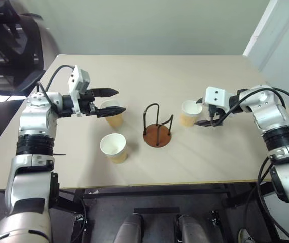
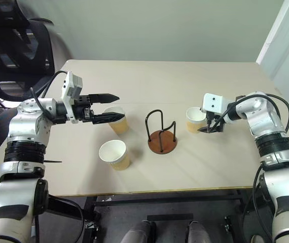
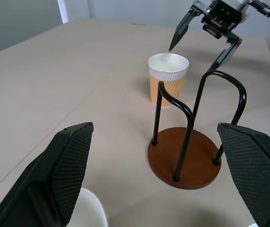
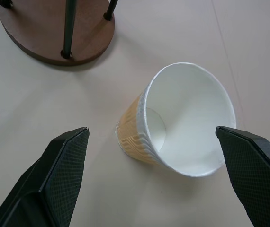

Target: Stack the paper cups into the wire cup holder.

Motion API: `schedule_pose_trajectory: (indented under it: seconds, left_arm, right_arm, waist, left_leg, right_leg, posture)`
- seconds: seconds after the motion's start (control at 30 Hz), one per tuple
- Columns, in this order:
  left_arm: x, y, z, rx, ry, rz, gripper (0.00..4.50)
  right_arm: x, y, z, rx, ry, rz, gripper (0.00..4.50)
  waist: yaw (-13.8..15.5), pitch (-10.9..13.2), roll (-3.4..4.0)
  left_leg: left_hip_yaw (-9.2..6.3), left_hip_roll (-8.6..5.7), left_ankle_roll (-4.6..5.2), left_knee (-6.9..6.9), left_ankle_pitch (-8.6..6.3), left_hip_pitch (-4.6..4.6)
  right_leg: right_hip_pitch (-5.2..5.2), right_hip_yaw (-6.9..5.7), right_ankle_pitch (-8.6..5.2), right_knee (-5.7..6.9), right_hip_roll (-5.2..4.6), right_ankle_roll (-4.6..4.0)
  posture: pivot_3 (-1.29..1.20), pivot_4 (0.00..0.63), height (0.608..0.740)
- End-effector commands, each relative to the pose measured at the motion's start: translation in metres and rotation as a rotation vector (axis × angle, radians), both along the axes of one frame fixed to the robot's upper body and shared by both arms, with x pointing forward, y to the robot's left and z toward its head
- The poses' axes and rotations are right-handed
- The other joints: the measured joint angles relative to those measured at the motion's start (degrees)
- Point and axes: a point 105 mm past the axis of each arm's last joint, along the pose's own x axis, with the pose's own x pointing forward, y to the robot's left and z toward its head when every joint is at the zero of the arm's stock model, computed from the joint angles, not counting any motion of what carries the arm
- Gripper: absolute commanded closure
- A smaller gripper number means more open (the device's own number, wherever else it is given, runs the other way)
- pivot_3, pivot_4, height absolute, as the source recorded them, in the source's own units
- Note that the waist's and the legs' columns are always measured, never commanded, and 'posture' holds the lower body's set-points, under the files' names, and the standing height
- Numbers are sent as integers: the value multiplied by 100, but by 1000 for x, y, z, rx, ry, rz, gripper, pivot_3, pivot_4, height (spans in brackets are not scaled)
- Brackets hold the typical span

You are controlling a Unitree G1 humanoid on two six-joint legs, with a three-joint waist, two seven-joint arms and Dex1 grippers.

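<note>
Three paper cups [image 1: 113,147] upright round wire cup holder [image 1: 157,134]; left gripper [image 1: 112,101], right gripper [image 1: 204,117] both released, empty

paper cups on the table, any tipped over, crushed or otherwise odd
Nothing stands out. All three paper cups stand upright and uncrushed on the table, set around the empty wire cup holder.

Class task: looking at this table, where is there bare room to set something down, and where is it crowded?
Free: the far half of the table, and the near strip in front of the wire cup holder. Crowded: the middle row, where three paper cups flank the holder.
</note>
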Motion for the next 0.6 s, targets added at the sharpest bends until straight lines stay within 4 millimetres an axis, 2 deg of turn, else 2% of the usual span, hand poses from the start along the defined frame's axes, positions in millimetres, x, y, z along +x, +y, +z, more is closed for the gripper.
schedule_pose_trajectory:
  seconds: [0.03, 0.2, 0.3, 0.6]
  left_arm:
    - [-4, 6, 13, -2, -62, 4, 13]
    - [-5, 8, 11, 4, -52, 6, 13]
    - [-5, 8, 11, 5, -48, 3, 0]
    - [-7, 7, 10, 19, -42, -10, 0]
  right_arm:
    - [3, 6, 13, -19, -56, 32, 132]
    - [4, 8, 7, -63, -52, 56, 132]
    - [6, 9, 5, -96, -51, 65, 716]
    - [5, 2, 5, -178, -17, 81, 3979]
  waist:
    - [0, 0, 0]
    - [0, 0, 0]
    - [1, 0, 0]
    - [0, 1, 1]
  left_leg:
    - [0, 2, -1, -2, 0, -1]
    - [-1, 4, -4, -6, -2, 0]
    - [-1, 4, -4, -6, -3, 0]
    - [-3, 5, -12, -8, -6, 0]
  right_leg:
    - [0, -4, -2, 0, 0, -3]
    - [-1, -8, -3, 0, 0, -10]
    - [0, -9, -3, 1, 0, -13]
    - [-1, -12, -2, 1, 0, -21]
  posture:
    - [0, 150, 740]
    - [0, 150, 740]
    - [0, 150, 740]
    - [0, 150, 740]
